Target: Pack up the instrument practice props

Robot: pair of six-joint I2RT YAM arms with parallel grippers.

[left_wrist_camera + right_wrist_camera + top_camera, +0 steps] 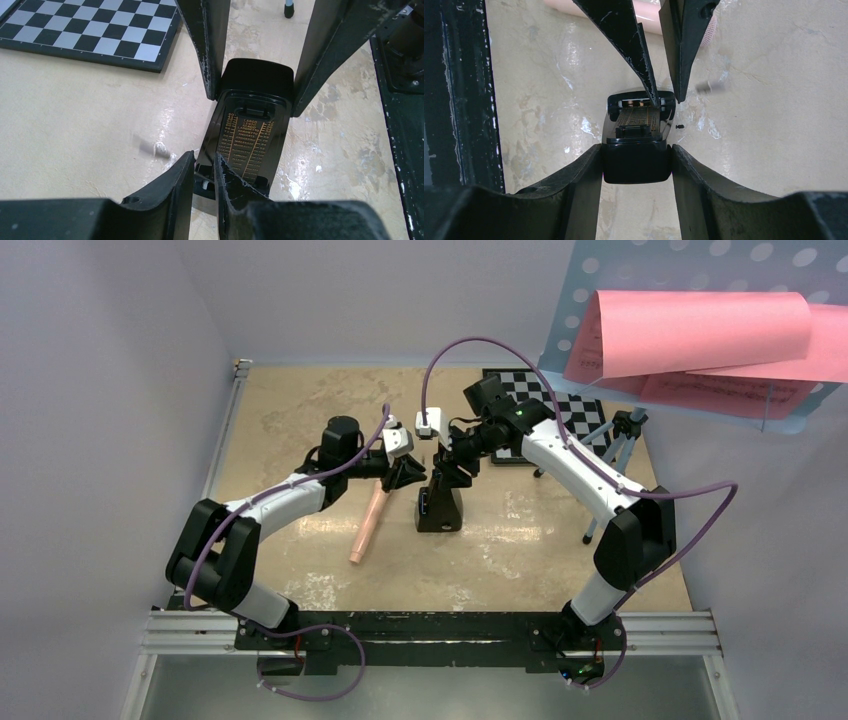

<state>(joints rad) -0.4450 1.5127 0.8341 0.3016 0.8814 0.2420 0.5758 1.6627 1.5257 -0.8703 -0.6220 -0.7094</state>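
The black pyramid-shaped metronome (440, 508) stands upright mid-table with its tempo scale showing (250, 125). My right gripper (452, 468) is part open round its top, both fingers pressed on the cap (637, 165). My left gripper (412, 476) is closed to a narrow gap beside the metronome, near its top. The peach-pink recorder (366, 527) lies on the table just left of the metronome. The light-blue music stand (640, 265) carries the pink pages (700, 330) at the upper right, on its tripod (612, 445).
The black-and-white chessboard (580, 415) lies behind the right arm, near the tripod legs, and shows in the left wrist view (95, 30). The metronome's small grey pendulum weight swings above the table. A metal rail (430, 630) runs along the near edge.
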